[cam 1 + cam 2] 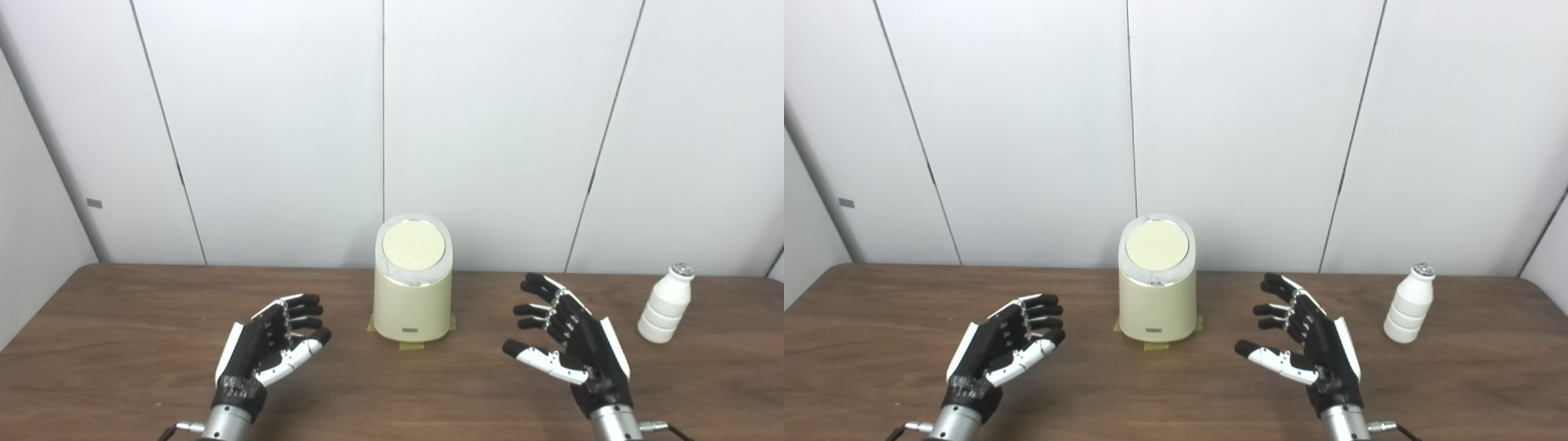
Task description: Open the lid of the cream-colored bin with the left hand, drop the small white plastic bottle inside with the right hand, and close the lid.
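Two robot hands hover palm-in over the counter [122, 343], both spread and holding nothing: left robot hand [266, 352] left of the cream-colored bin [412, 306], right robot hand [566, 346] right of it. Bin sits centre, lid [413, 246] shut, yellow tape tabs [410, 346] under its base. Small white plastic bottle [666, 304] stands upright, well right of the right robot hand, near the counter's far right.

Risks: bottle looks light and narrow, so a sideways approach could tip or roll it toward the edge. Pushing the lid hard could shove the bin if the tape gives. Lid may drop back before the bottle goes in.

Hard to tell: lid hinge or latch type, small label low on the bin front, bottle cap detail. Wrists cut off at the bottom edge.
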Tool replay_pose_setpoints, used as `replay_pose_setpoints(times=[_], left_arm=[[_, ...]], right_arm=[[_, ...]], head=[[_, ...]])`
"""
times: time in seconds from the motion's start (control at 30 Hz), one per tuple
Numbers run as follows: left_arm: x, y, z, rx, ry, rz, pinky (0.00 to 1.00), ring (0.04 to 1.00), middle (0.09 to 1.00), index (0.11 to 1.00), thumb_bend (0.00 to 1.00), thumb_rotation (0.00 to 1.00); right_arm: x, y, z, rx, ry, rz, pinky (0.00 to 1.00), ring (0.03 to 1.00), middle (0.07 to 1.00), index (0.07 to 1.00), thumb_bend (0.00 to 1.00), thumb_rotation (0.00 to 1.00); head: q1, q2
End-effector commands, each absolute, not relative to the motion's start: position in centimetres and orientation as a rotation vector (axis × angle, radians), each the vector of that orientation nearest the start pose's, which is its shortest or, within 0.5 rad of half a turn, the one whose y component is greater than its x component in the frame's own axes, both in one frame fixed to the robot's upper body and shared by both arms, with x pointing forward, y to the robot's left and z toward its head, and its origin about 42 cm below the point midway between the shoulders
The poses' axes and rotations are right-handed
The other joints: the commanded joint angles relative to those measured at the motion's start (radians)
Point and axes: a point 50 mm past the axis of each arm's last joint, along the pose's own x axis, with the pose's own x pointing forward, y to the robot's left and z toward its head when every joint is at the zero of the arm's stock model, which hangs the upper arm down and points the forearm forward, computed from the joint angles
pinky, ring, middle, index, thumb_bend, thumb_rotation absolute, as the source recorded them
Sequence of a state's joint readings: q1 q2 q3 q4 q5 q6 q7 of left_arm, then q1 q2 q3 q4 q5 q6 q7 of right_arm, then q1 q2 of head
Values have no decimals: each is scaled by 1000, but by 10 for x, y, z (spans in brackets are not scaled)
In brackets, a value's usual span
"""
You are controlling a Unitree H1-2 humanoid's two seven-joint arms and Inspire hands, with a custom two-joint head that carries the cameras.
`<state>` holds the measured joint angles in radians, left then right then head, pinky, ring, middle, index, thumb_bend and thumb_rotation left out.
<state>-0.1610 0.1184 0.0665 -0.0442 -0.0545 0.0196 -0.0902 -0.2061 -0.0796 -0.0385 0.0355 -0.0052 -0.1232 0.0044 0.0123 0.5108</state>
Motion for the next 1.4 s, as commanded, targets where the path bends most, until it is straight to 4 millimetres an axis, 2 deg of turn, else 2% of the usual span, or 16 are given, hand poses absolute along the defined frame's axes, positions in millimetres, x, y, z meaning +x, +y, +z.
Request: replay_pose_setpoints(times=[0.0, 0.6, 0.9, 0.97, 1.13, 1.23, 1.37], left_arm=[[343, 247, 180, 79, -277, -75, 530, 672, 707, 719, 706, 232], [343, 247, 181, 78, -280, -74, 529, 671, 706, 717, 697, 210], [343, 245, 180, 74, -294, -64, 531, 675, 720, 728, 687, 218], [343, 242, 179, 110, -307, -25, 546, 689, 737, 750, 711, 244], [345, 224, 182, 198, -350, 50, 777, 861, 879, 892, 768, 362], [360, 215, 204, 211, -391, 62, 905, 944, 956, 980, 792, 413], [381, 210, 232, 248, -428, 56, 986, 987, 980, 999, 806, 442]], right_arm=[[352, -227, 177, -77, -364, 30, 587, 662, 799, 779, 831, 220], [352, -227, 179, -87, -372, 21, 601, 658, 795, 777, 828, 207], [353, -226, 176, -71, -371, 29, 597, 661, 795, 778, 825, 187], [354, -227, 176, -74, -371, 27, 591, 661, 795, 777, 828, 192], [356, -227, 175, -76, -376, 25, 602, 658, 796, 776, 832, 199], [358, -227, 174, -75, -377, 25, 595, 661, 798, 779, 826, 194], [358, -226, 175, -75, -375, 26, 586, 654, 796, 768, 837, 195]], head=[[2, 0], [0, 1], [1, -17], [1, -22], [3, -31], [6, -37], [6, -40]])
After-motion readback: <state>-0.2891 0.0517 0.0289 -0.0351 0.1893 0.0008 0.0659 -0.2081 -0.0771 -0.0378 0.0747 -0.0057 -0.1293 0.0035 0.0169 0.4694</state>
